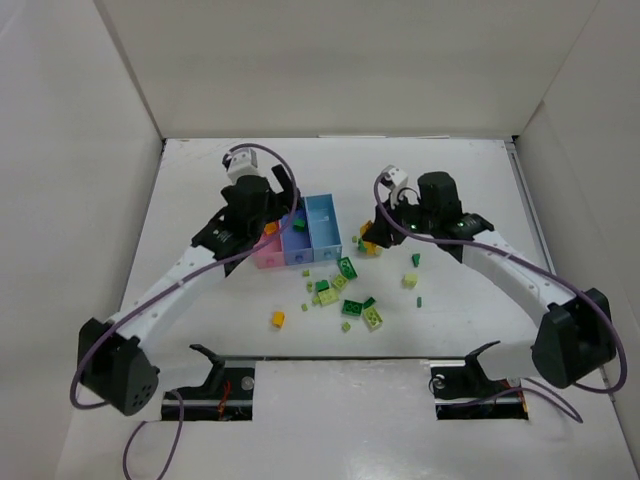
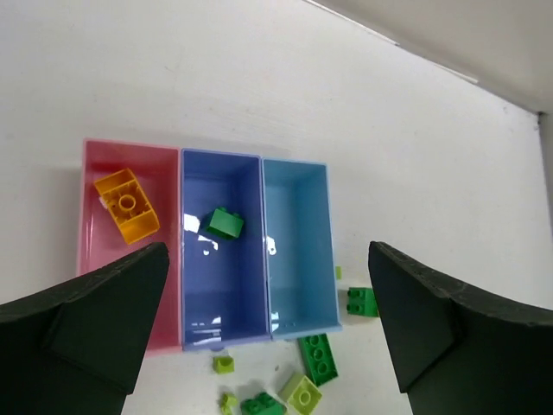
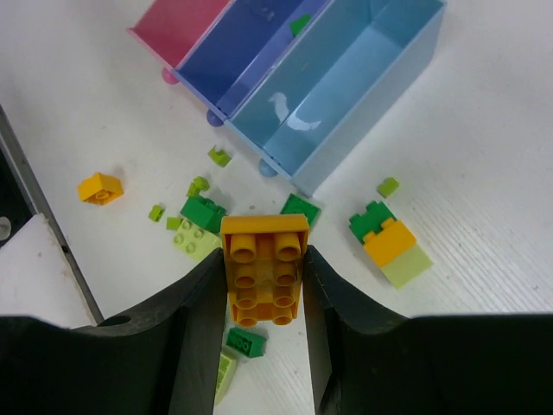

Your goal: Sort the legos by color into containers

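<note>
Glossy plastic containers (matt white table)

Your left arm at lower left, your right arm at lower right, white links, black joints and bases, purple cables looping alongside, matte black textured fingers

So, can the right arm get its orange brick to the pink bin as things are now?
Probably not cleanly. The right gripper holds the orange brick, but the left gripper hangs open over the pink bin, blocking the way in.
</note>
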Motion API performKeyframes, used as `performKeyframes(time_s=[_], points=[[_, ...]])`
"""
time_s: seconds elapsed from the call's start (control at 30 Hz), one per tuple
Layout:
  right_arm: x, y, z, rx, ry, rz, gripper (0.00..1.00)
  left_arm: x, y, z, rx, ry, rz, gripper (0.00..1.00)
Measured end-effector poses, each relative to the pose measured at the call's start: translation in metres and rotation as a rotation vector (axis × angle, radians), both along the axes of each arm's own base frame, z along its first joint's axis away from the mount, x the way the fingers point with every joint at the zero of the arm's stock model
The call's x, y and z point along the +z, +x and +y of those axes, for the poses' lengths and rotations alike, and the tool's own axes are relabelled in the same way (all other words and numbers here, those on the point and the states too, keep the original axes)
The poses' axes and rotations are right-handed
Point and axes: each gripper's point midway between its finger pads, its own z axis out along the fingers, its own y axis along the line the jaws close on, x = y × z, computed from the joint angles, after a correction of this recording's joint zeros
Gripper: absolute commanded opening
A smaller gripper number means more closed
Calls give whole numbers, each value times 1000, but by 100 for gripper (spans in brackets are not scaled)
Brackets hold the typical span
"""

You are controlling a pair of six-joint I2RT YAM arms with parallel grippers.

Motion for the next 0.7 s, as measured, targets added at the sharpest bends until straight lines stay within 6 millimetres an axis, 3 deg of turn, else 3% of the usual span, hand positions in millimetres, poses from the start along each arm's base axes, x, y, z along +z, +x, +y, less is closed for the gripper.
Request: performKeyframes(time_s=[0.07, 0.13, 0.4, 0.53, 0.7], points=[[0, 6, 14, 25, -10, -1, 0, 8, -15, 8, 8, -28, -16, 100], [-2, 14, 24, 37, -24, -3, 0, 1, -28, 17, 22, -34, 9, 100], [-11, 51, 92, 112, -67, -16, 0, -60, -72, 47, 115, 13, 209, 100], [-9, 63, 132, 167, -67, -51, 1, -57, -86, 62, 192, -18, 226, 100], [-13, 62, 193, 246, -69, -88, 3, -47, -102, 82, 309, -79, 217, 100]])
